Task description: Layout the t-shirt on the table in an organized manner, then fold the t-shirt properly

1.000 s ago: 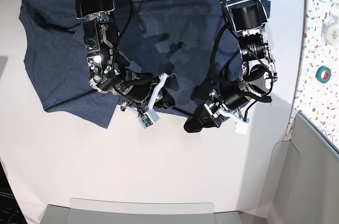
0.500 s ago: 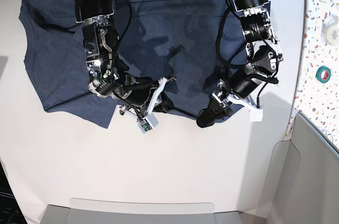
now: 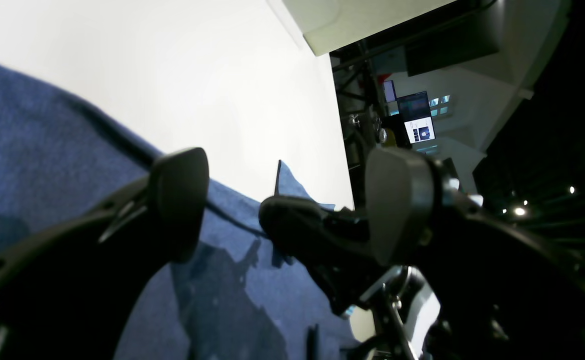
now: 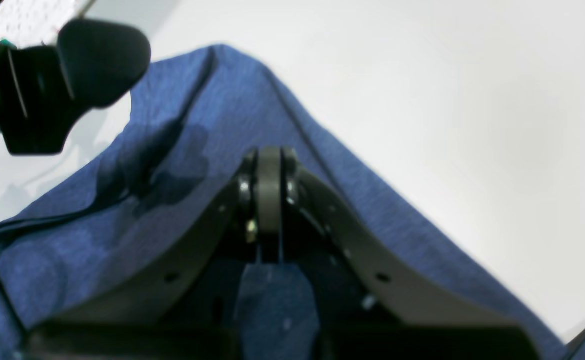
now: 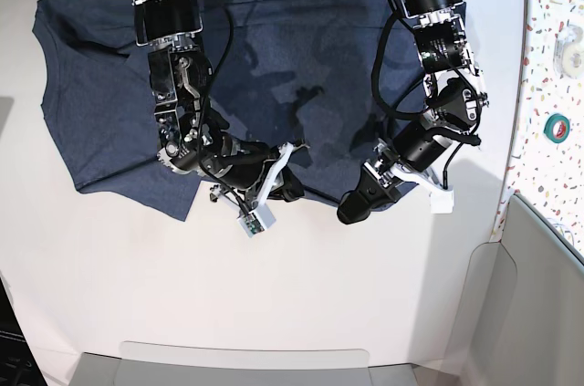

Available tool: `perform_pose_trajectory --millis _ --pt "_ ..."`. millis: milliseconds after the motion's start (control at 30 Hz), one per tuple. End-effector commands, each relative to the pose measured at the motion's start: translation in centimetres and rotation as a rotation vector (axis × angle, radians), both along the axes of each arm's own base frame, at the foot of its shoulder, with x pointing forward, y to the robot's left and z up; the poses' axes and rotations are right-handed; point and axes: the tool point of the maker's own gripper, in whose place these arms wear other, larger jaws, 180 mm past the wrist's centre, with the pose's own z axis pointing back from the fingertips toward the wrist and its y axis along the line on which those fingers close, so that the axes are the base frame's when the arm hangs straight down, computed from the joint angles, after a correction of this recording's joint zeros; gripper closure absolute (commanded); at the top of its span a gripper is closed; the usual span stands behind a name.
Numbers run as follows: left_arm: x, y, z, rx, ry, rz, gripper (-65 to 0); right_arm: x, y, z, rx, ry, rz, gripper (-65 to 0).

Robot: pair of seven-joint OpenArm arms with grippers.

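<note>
The dark navy t-shirt (image 5: 274, 57) lies spread over the far half of the white table (image 5: 274, 286), with its hem toward the front. My right gripper (image 5: 281, 187) is at the middle of that hem. In the right wrist view its jaws (image 4: 269, 190) are shut and empty, and the shirt cloth (image 4: 182, 150) lies low beneath them. My left gripper (image 5: 359, 202) hovers open over the hem, just right of the other. Its two black fingers (image 3: 180, 200) stand wide apart with nothing held. One left finger (image 4: 97, 65) shows near the shirt's front right corner.
A confetti-speckled surface (image 5: 552, 57) with a green tape roll (image 5: 557, 126) borders the table on the right. A grey panel (image 5: 538, 304) stands at the front right and a grey tray edge (image 5: 246, 363) runs along the front. Cables hang off both arms.
The left arm has shifted slightly right and raised its open gripper a little. The right gripper has moved a little forward above the hem, staying shut.
</note>
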Motion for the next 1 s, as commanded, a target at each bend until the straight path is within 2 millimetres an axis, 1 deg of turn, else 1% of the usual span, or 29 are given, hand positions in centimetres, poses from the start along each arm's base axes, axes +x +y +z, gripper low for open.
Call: perform_pose_trajectory --millis 0,33,67,133,233,333,733,833,967 --pt "0.6 -0.3 1.7 -0.02 -0.054 0.007 -47.7 1.0 0.4 1.9 0.04 -0.048 -0.004 -0.3" --pt "0.6 -0.3 1.7 -0.025 -0.052 0.009 -47.8 1.1 0.3 1.8 0.043 -0.043 -0.012 -0.3" --pt "0.7 -0.4 1.8 -0.025 -0.053 0.008 -47.8 1.3 -0.3 1.8 0.053 -0.035 -0.045 -0.3" --pt "0.7 -0.5 1.5 -0.033 -0.044 0.005 -47.8 1.4 -0.5 2.1 0.082 -0.029 -0.075 -0.3" --pt "0.7 -0.6 1.7 -0.033 -0.049 -0.001 -47.8 1.0 -0.6 2.0 0.098 -0.026 -0.087 -0.3" --pt "0.6 0.0 2.0 -0.023 -0.059 0.01 -47.8 0.5 -0.6 2.0 0.096 -0.032 -0.082 -0.3" --pt "0.6 0.5 1.5 -0.008 -0.049 0.022 -47.8 0.6 -0.9 2.3 0.1 -0.037 -0.087 -0.3" --pt "0.6 1.0 1.5 0.009 -0.055 0.022 -47.8 0.5 -1.2 2.0 0.09 -0.033 -0.088 -0.3" --pt "0.7 1.6 1.5 0.029 -0.058 0.023 -47.9 0.5 -1.2 2.0 0.092 -0.033 -0.088 -0.3"
